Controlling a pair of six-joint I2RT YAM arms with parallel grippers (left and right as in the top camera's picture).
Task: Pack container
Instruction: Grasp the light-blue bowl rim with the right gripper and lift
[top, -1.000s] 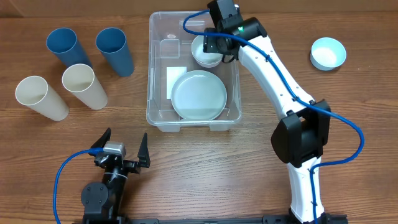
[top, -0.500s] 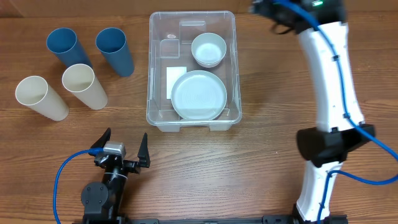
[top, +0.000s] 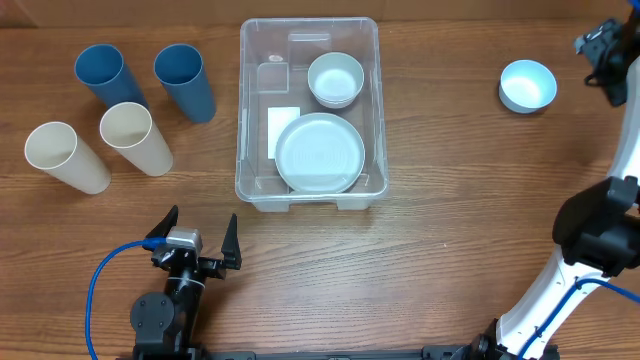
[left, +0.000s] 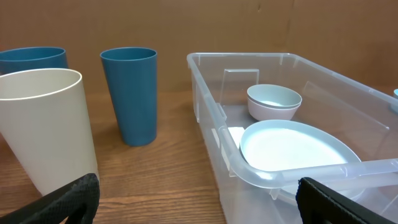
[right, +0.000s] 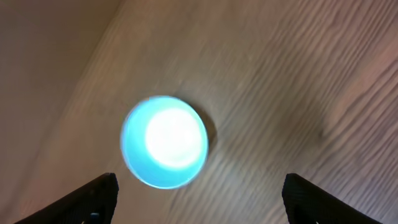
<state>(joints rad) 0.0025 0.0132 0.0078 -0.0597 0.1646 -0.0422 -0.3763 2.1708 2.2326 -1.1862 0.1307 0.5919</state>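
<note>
The clear container (top: 241, 110) stands at the table's middle back. Inside it lie a white bowl (top: 335, 79), a white plate (top: 319, 152) and a white label (top: 283, 131). My right gripper (top: 604, 62) hangs open at the far right edge, just right of a light blue bowl (top: 527, 86) on the table. In the right wrist view that blue bowl (right: 165, 141) sits blurred ahead of the empty right gripper (right: 199, 196). My left gripper (top: 195, 235) rests open near the front edge. In the left wrist view the left gripper (left: 199, 199) is empty and faces the container's rim (left: 292, 168).
Two blue cups (top: 100, 75) (top: 184, 80) and two cream cups (top: 135, 138) (top: 65, 157) stand upright left of the container. In the left wrist view a cream cup (left: 46, 124) stands close on the left, with a blue cup (left: 129, 93) behind it.
My right arm swung away from above the white bowl in the container to the far right, past the blue bowl, its jaws widening. The white bowl stays in the container. Left arm unmoved.
</note>
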